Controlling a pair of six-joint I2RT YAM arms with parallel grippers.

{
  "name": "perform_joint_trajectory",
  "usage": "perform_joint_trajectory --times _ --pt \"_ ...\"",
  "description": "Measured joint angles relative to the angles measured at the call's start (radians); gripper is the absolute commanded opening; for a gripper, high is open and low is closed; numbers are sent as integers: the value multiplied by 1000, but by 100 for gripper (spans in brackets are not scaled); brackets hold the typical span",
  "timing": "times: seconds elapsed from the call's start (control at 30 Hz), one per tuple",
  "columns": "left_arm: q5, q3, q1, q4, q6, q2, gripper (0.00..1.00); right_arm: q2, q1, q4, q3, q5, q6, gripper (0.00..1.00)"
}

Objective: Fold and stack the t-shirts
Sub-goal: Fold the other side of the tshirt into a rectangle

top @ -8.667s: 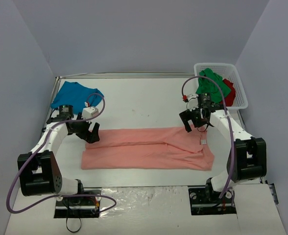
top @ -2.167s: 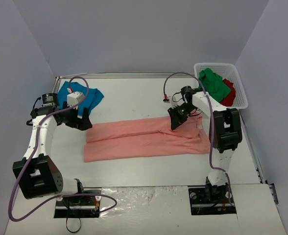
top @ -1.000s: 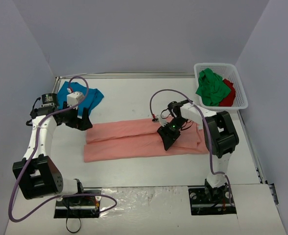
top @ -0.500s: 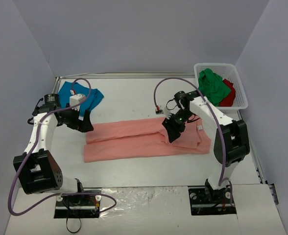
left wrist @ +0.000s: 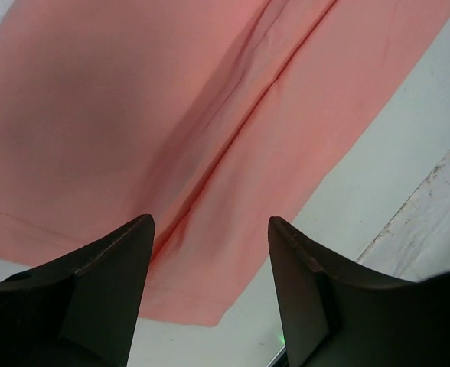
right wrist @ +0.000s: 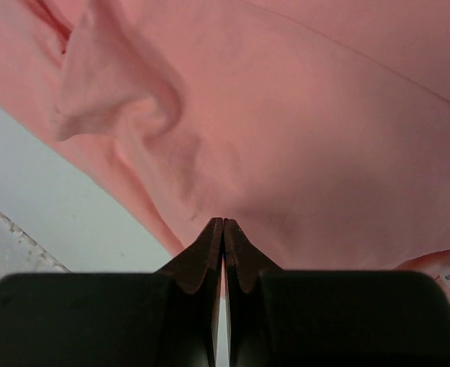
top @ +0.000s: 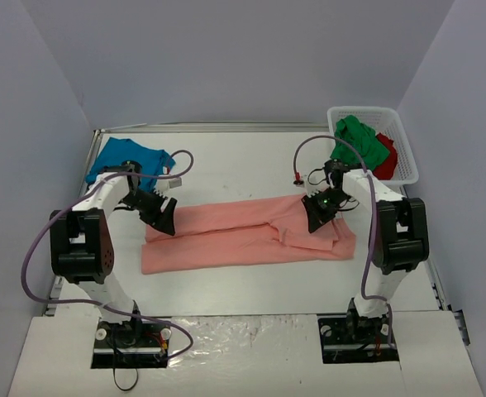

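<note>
A salmon-pink t-shirt point(top: 226, 240) lies folded into a long band across the middle of the table. My left gripper point(top: 162, 217) is low over its left end. In the left wrist view the left gripper point(left wrist: 210, 223) stands open, its fingers point(left wrist: 110, 283) straddling the pink cloth point(left wrist: 133, 115) near its corner. My right gripper point(top: 316, 217) is at the band's right part. Seen from the right wrist, the right gripper point(right wrist: 223, 222) is shut, just above the pink cloth point(right wrist: 324, 138) beside a raised wrinkle point(right wrist: 110, 99). A teal-blue t-shirt point(top: 123, 161) lies at the back left.
A white mesh basket point(top: 407, 169) stands at the back right, holding a green t-shirt point(top: 357, 145) and a red t-shirt point(top: 385, 155). White table point(left wrist: 409, 153) shows beyond the pink cloth's edge. Grey walls close in the table on three sides.
My left gripper came down and right onto the pink shirt's left end and narrowed its jaws. My right gripper moved right along the shirt and shut just above the cloth.
</note>
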Motion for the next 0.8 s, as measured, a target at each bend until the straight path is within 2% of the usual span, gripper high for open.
perform_joint_trajectory --times 0.17,0.27,0.33,0.37,0.5,0.67,0.8 --pt "-24 15 -22 8 8 55 59 36 18 56 -18 69 43 0" --pt "-41 19 -44 21 9 74 54 47 25 76 -21 97 59 0" --pt "-48 23 -64 31 13 97 41 48 27 84 -23 109 62 0" --pt "-51 24 -70 34 14 109 31 50 27 86 -23 114 63 0" --pt "-50 27 -89 36 29 164 13 61 27 97 -24 132 69 0" --pt "-39 27 -90 24 55 184 5 77 28 104 -29 154 75 0" --pt "-34 27 -90 22 66 184 3 86 28 107 -30 169 81 0"
